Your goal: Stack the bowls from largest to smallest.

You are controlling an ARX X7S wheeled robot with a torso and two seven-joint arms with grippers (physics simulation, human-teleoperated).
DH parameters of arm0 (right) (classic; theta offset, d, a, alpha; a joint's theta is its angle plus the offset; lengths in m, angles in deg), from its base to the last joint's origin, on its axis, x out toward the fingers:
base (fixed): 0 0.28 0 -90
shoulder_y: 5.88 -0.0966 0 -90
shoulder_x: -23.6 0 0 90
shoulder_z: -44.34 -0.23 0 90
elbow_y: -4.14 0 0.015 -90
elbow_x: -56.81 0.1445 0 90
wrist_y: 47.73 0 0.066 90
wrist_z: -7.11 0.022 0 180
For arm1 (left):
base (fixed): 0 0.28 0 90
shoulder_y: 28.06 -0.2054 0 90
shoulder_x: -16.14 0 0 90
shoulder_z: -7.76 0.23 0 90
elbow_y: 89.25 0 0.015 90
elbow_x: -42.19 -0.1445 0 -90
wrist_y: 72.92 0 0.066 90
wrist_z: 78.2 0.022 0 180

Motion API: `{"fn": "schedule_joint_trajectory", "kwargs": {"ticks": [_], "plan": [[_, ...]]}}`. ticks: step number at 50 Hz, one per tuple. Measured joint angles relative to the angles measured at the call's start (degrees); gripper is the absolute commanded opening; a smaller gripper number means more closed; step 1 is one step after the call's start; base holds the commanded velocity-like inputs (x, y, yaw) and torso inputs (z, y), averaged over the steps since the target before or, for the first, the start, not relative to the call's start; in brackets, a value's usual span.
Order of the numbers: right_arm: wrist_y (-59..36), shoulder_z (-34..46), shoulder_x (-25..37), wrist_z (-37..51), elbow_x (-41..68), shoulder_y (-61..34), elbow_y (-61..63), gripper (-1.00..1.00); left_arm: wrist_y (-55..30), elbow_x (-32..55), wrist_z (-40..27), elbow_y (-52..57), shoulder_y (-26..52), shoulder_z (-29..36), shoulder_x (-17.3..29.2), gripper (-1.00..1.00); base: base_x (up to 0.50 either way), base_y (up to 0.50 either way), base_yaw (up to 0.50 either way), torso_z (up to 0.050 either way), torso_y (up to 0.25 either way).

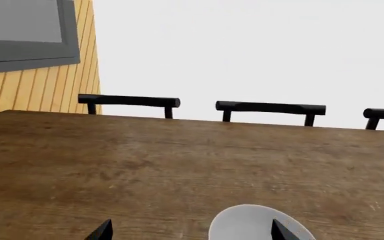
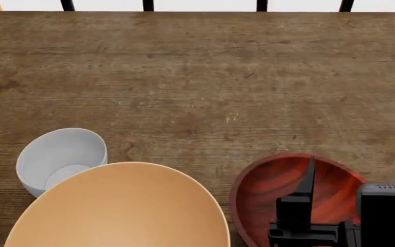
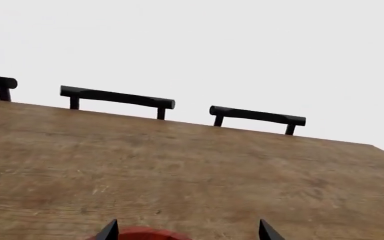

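The large tan-orange bowl (image 2: 122, 208) sits at the table's near edge in the head view. The small white bowl (image 2: 60, 159) stands just to its left, touching or nearly touching it. The dark-red wood-grain bowl (image 2: 280, 180) is to its right. My right gripper (image 2: 357, 172) is open over the red bowl's right side, one finger over the inside and one past the rim. The right wrist view shows the red rim (image 3: 138, 234) between the open fingertips (image 3: 108, 231). My left gripper (image 1: 190, 232) is open and empty. The white bowl (image 1: 259, 225) lies by one of its fingertips.
The wooden table (image 2: 197, 77) stretches far ahead of the bowls. Black chair backs (image 1: 128, 101) line its far edge. A wood-slat wall with a grey panel (image 1: 25, 30) stands beyond the far left corner.
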Motion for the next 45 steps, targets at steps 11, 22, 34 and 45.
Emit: {"fn": "schedule_joint_trajectory", "kwargs": {"ticks": [11, 22, 34, 45], "plan": [[-9.0, -1.5, 5.6, 3.3, 9.6, -11.2, -13.5, 1.00, 1.3, -0.5, -0.7, -5.1, 0.9, 0.6, 2.8, 1.00, 0.00, 0.00, 0.00, 0.000, 0.000], [-8.6, 4.4, 11.3, 2.0, 11.0, -18.2, -32.2, 1.00, 4.6, -2.4, 0.0, -9.6, 0.3, 2.4, 4.5, 1.00, 0.00, 0.00, 0.00, 0.000, 0.000], [-7.5, 9.0, 13.5, -0.4, 11.3, -21.4, -45.0, 1.00, 5.4, -2.1, -0.5, -11.1, 1.0, 2.5, 5.0, 1.00, 0.00, 0.00, 0.00, 0.000, 0.000], [-8.9, 8.3, 13.1, -2.0, 13.9, -20.9, -48.4, 1.00, 6.2, -2.3, -1.0, -11.7, 1.0, 2.7, 5.3, 1.00, 0.00, 0.00, 0.00, 0.000, 0.000]]}}
